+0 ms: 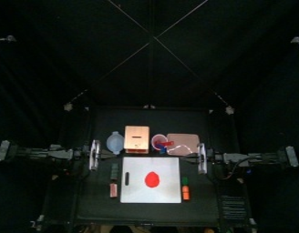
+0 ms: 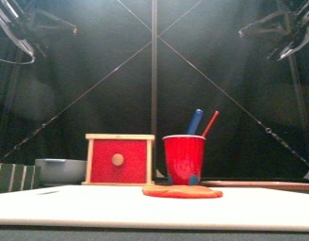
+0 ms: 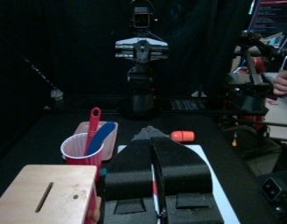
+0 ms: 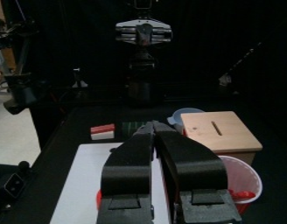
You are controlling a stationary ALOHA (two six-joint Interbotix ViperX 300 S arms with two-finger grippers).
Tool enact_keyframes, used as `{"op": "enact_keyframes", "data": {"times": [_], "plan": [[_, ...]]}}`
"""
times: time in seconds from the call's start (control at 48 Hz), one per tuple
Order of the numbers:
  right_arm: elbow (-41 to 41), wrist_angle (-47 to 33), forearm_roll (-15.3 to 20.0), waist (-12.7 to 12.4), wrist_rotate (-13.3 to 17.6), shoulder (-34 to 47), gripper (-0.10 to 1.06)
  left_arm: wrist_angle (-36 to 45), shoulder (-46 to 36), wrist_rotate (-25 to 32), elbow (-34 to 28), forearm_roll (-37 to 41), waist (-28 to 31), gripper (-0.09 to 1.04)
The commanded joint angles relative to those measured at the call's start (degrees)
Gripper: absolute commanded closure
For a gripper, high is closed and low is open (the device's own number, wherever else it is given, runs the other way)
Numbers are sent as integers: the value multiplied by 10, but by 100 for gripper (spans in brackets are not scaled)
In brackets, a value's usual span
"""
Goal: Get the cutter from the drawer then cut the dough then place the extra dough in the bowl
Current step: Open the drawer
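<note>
The board (image 1: 130,187) lies at the table's front middle, with the dough (image 1: 149,178) on its centre. Behind it runs a row: the bowl (image 1: 116,142) at the left, then the box (image 1: 138,139), the cup (image 1: 159,141) with two knives (image 2: 195,122) standing in it, and the tray (image 1: 182,141) at the right. A left toy (image 1: 113,189) and a right toy (image 1: 186,193) lie just beside the board. My left gripper (image 3: 147,131) hangs left of the board and my right gripper (image 4: 154,129) right of it.

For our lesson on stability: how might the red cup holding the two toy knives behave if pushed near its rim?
The red cup tapers slightly toward its base, so it would probably tip. The blue knife and red knife lean out loosely and would likely shift.
</note>
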Motion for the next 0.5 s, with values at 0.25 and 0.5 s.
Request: {"op": "enact_keyframes", "data": {"times": [0.25,0.5], "plan": [[-96,-17,-4,-61,-5,114,91,-60,21,-5,-18,-31,4,95],[-221,-54,-55,-91,-4,296,91,-76,62,-6,-4,-134,-2,94]]}}
